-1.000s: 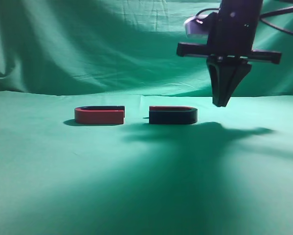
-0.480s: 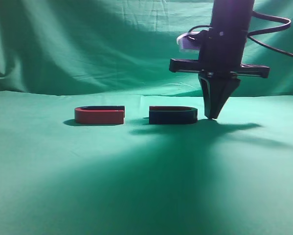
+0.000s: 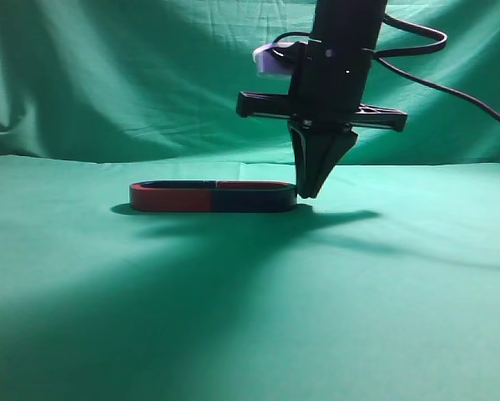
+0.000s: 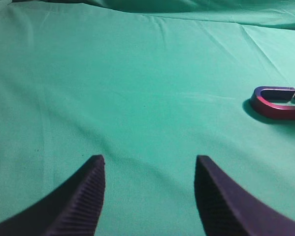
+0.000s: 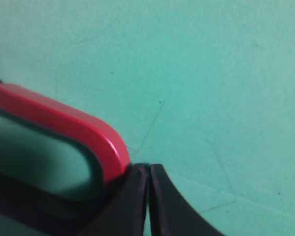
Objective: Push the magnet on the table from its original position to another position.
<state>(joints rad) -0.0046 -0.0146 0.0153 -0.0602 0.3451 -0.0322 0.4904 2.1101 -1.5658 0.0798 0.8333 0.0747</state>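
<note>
Mid-push; closed right gripper (image 3: 310, 194) pressed tip-first against curved end of low navy-black U-shaped magnet (image 3: 254, 199) at its 3 o'clock; magnet on green cloth table (image 3: 250, 317), open ends butted against red-faced U-shaped magnet (image 3: 173, 198) at its 9 o'clock; left gripper (image 4: 148, 196) spread open, empty, well clear. Next, likely: withdraw at 3 o'clock, tip kept low, or push pair further.
</note>
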